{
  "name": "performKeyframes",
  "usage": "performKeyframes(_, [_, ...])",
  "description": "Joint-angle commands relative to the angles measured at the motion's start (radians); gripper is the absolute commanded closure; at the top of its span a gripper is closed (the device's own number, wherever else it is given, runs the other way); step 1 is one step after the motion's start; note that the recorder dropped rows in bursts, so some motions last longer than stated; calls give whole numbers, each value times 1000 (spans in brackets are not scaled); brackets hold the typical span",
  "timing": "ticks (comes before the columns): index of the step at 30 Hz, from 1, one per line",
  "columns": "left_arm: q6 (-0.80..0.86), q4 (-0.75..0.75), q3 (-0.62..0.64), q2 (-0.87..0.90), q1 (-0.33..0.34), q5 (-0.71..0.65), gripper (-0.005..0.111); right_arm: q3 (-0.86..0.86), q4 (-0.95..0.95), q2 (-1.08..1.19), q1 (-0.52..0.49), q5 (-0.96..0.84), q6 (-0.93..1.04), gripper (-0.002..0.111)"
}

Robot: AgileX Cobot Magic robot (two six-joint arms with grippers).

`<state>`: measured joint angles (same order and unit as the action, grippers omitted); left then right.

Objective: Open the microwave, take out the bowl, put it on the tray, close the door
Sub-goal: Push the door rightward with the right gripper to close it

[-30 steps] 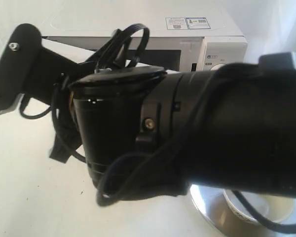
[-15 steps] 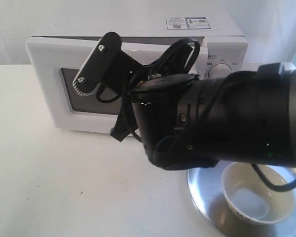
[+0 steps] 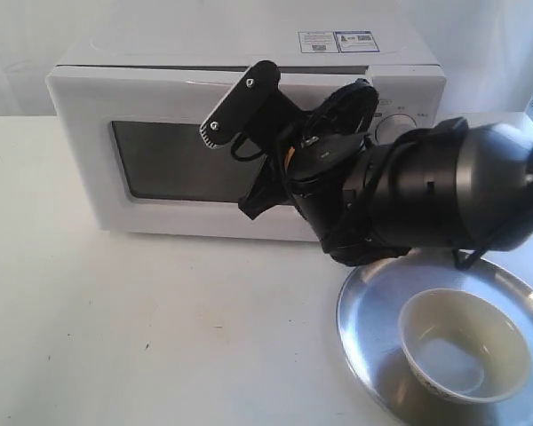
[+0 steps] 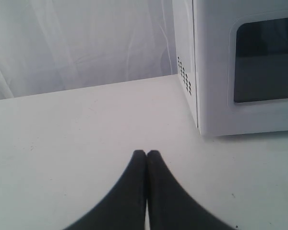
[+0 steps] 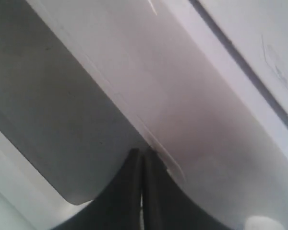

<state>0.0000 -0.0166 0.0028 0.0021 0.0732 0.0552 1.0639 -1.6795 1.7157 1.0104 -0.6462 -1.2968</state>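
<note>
The right pincer [image 5: 143, 152] is closed, its two fingertips pressed together with nothing between them. The tips meet the door [image 5: 197, 124] just where the dark window [image 5: 43, 110] gives way to the white frame. Whether they push on it or merely touch it cannot be told.

In the exterior view this pincer is hidden behind its own black arm [image 3: 444, 195], which reaches across the front of the microwave [image 3: 249, 35]. The door lies not quite flat against the cabinet, with a thin dark seam along its top edge. Back along that arm, away from the pincer and well apart from it, the tray [image 3: 364, 306] lies on the tabletop [image 3: 115, 328] — the bowl [image 3: 466, 342] stands upright inside it, toward the rim farther from the microwave.

The left pincer [image 4: 146, 155] is likewise closed on nothing, tips together over the tabletop. Ahead of it and off to one side stands a front corner of the microwave — near, not touching.
</note>
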Motion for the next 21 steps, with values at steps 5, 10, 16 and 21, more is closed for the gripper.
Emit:
performKeyframes(5, [0,10,-3,-2,-4,4,107,57,-65,105,-96,-16,-122,108])
performKeyframes(10, [0,10,-3,-2,-4,4,107,81,-65,116,-133,32,-122,108])
performKeyframes(16, [0,10,-3,-2,-4,4,107,-42,-65,-51,-50,368,-229,108])
performKeyframes(21, [0,10,-3,-2,-4,4,107,-152,-65,-268,77,450,-279,108])
